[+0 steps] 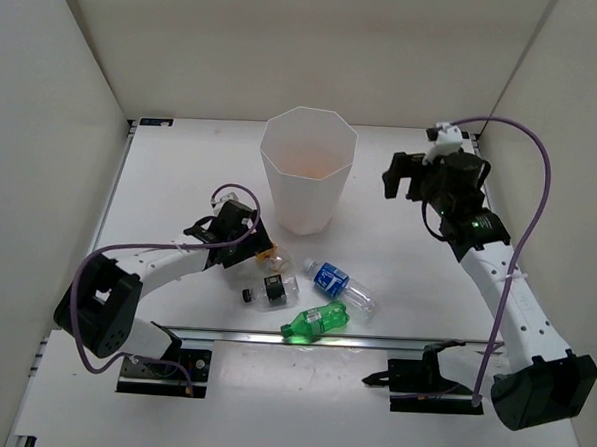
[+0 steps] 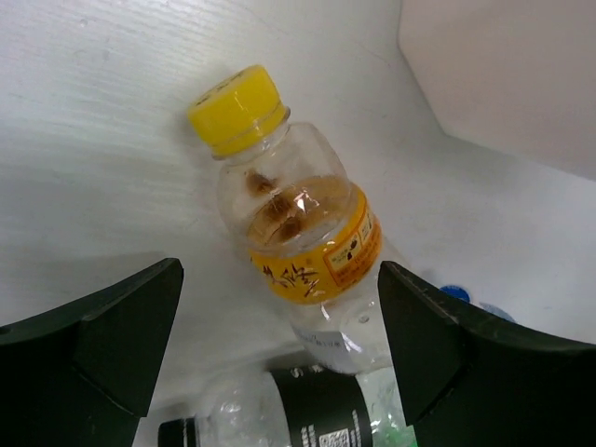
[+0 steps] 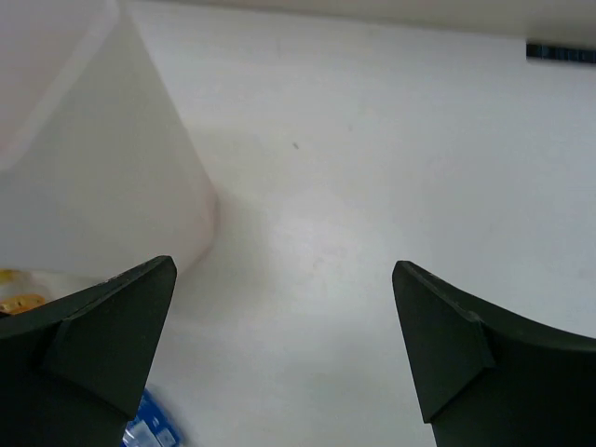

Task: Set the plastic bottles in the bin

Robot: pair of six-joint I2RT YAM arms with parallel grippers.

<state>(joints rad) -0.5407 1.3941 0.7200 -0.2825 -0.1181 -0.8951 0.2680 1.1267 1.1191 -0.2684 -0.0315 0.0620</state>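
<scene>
My L arm lies low over the near-left part of the table (image 1: 181, 177), elbow back by the base and forearm reaching right and far. The L gripper (image 2: 279, 279) points down with jaws wide apart, clamped on nothing. The yellow-capped bottle (image 2: 298, 233) lies on its side just beyond and between my fingers, cap toward the far-left. There's a gap each side, so no contact seen. Just nearer, the black-label bottle (image 1: 270, 290) also lies flat. The blue-label bottle (image 1: 335, 284) is to its right, and the green bottle (image 1: 313, 321) is nearest, by the rail. The bin (image 1: 305, 199) stands upright just far-right of my L gripper and close to the yellow cap. An orange tint shows inside it, but I can't tell what it is. My R arm is raised, rising from the near-right base and bent over toward the far side. The R gripper (image 3: 284, 270) hangs to the right of the bin and apart from it, jaws spread w/ only bare table between.
</scene>
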